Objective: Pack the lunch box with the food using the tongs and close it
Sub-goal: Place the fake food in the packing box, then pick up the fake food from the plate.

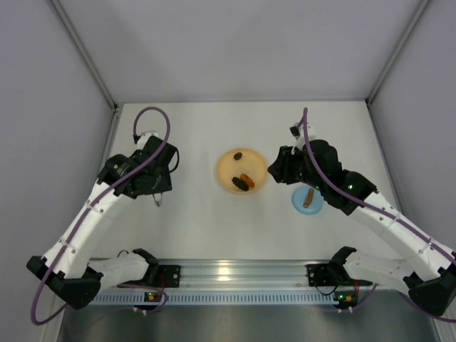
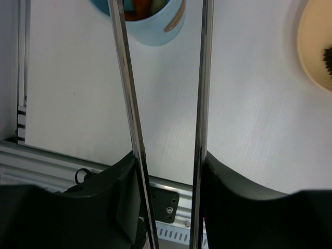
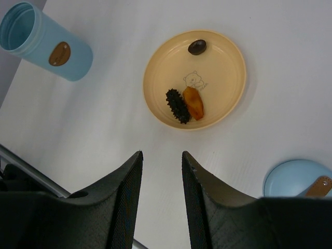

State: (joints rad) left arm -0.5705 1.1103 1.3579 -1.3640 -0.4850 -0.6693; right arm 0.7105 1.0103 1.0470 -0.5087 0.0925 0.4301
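My left gripper [image 2: 168,155] is shut on the silver tongs [image 2: 127,93], whose two arms run up toward the light blue lunch box [image 2: 155,23]. Orange pieces show inside the box's mouth. The arm hides the box in the top view, where my left gripper [image 1: 155,187] sits left of the orange plate [image 1: 226,179]. The plate [image 3: 228,88] carries food: a dark brown piece [image 3: 197,47], a black ridged piece [image 3: 177,106] and an orange piece [image 3: 194,102]. My right gripper [image 3: 162,153] is open and empty, near the plate's edge. The blue lid [image 3: 295,179] with its brown knob lies flat to the right.
In the right wrist view the lunch box [image 3: 49,44] stands at the far left of the plate. An aluminium rail [image 1: 235,274] runs along the near table edge between the arm bases. Grey walls enclose the table on three sides.
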